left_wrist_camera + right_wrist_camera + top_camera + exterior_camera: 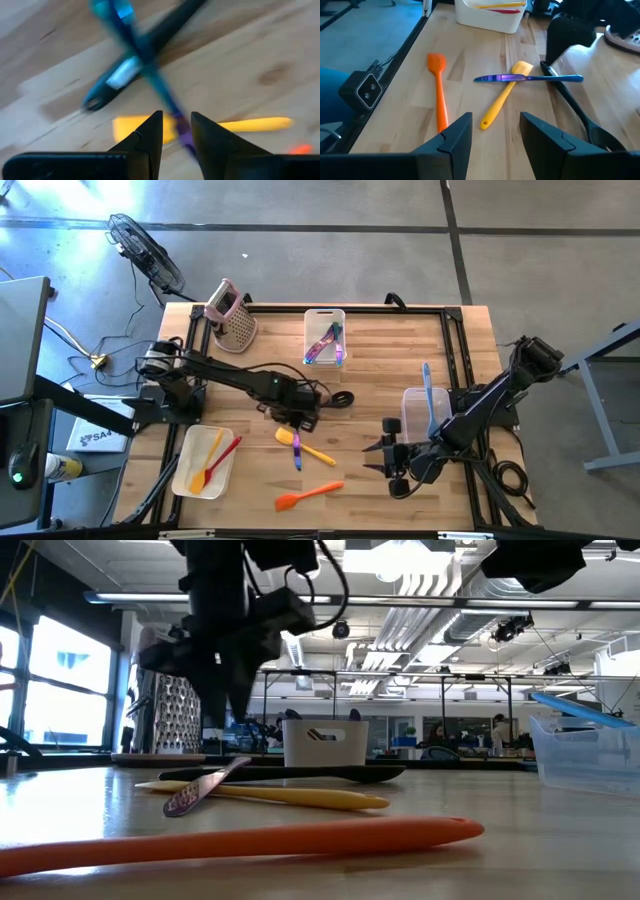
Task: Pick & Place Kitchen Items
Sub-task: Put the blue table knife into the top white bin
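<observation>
A slim blue-and-purple utensil (296, 452) lies on the wooden table across the head of a yellow spatula (312, 448). My left gripper (300, 420) hangs over the utensil's far end. In the left wrist view its fingers (155, 135) stand narrowly apart with the utensil's purple part (182, 131) between them; I see no touch. A black ladle (165, 30) crosses under the utensil's blue end. An orange spatula (310, 495) lies near the front edge. My right gripper (385, 452) is open and empty, level, to the right of these items.
A white bin (190, 480) at the front left holds a yellow and a red utensil. A white bin (325, 315) at the far middle holds several utensils. A clear bin (412, 420) at the right holds a blue spatula. A pink grater (235, 320) stands at the far left.
</observation>
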Tool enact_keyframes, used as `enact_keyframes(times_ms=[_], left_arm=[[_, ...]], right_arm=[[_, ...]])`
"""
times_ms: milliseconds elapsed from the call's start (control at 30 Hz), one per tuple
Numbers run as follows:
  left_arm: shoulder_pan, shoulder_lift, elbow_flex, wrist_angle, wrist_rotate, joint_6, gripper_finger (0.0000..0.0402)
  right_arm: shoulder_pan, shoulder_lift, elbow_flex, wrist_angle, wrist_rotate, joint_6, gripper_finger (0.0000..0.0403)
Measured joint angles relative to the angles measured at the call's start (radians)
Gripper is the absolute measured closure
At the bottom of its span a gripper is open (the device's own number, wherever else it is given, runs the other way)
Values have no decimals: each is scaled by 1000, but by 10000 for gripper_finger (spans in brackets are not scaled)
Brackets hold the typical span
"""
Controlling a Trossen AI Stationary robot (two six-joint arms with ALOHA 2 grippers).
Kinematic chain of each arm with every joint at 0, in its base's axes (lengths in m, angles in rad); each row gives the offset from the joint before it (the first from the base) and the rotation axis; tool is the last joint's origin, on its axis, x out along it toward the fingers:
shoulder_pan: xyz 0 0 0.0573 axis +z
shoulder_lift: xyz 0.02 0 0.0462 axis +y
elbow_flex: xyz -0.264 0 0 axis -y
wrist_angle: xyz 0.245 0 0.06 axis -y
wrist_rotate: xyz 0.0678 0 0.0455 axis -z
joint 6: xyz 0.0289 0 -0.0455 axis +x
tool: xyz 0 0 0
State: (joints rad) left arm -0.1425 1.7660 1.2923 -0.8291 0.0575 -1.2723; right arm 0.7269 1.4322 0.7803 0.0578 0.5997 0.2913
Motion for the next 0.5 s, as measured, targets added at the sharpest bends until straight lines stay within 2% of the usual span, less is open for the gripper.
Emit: enact_keyframes(times_ms=[100,300,500], left_arm=[[-1,0,2,8,-38,68,304],[-1,0,2,20,-15,88,304],[-1,16,0,22,-37,144,304]], right_arm=[[0,0,0,0,-2,0,245],[0,0,0,-1,-8,0,245],[0,0,0,-1,-8,0,245]])
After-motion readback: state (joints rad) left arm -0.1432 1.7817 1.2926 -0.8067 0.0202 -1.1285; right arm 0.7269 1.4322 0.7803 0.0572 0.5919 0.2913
